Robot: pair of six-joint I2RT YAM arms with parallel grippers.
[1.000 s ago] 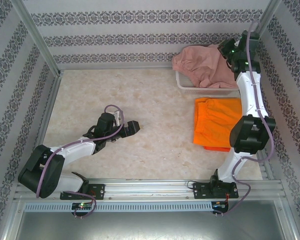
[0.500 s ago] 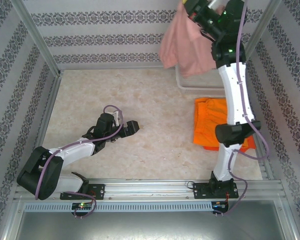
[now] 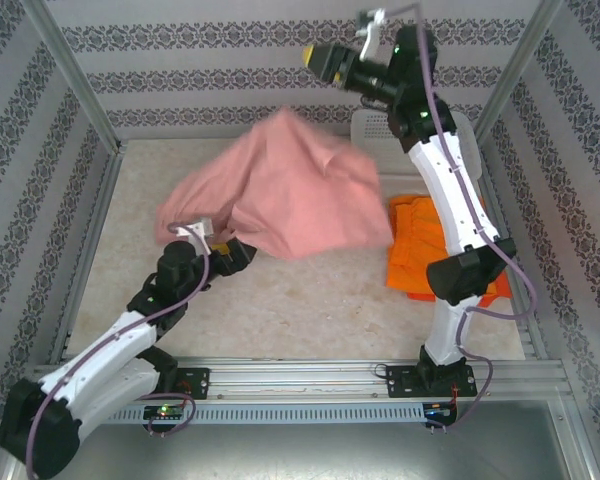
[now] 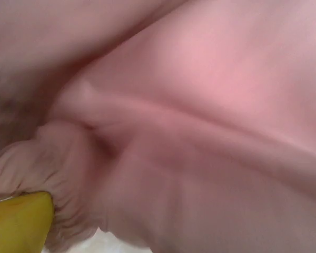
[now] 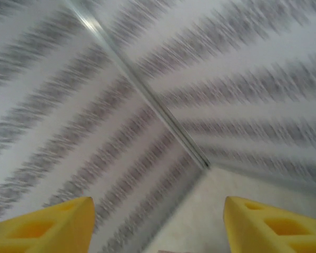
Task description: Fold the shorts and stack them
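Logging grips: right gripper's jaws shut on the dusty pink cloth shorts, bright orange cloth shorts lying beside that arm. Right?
No: the right wrist view shows the right gripper with jaws open, empty, clear of the dusty pink cloth shorts. Rest holds.

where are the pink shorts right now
In the top view the pink shorts show blurred over the middle of the table, their left edge over the left hand, their right edge beside the orange shorts.

striped patterned walls [image 3: 230,40], marbled tabletop [image 3: 320,290] (aluminium-framed)
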